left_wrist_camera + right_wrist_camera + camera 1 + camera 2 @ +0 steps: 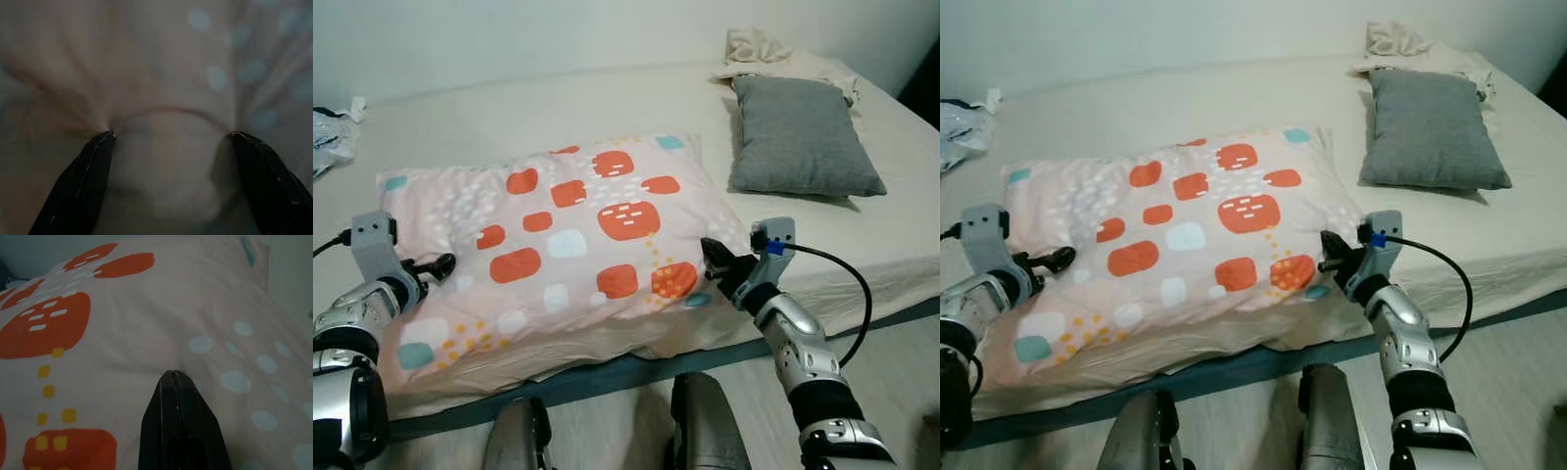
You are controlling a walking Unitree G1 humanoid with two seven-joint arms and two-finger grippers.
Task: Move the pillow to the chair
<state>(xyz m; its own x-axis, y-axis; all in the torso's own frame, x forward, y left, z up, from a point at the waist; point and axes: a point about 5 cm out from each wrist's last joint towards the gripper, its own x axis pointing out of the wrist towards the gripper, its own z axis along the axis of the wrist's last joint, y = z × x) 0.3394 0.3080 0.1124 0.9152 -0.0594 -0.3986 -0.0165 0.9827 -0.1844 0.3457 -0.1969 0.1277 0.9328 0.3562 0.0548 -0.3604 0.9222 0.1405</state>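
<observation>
Pink patterned pillow [563, 245], orange and pale-blue patches, lying flat at the near edge of the cream bed [509, 108]. Left hand [438, 264] at its left end, fingers spread wide and pressed into the cloth; right hand [713, 257] at its right end, fingers closed together, tips against the fabric. Grey pillow [800, 137] well apart, far right.

The pillow [563, 250] is soft matt printed cloth; behind it a grey pillow [800, 135] of coarser matt fabric. Both lie on the bed [509, 108], on smooth matt sheeting.
</observation>
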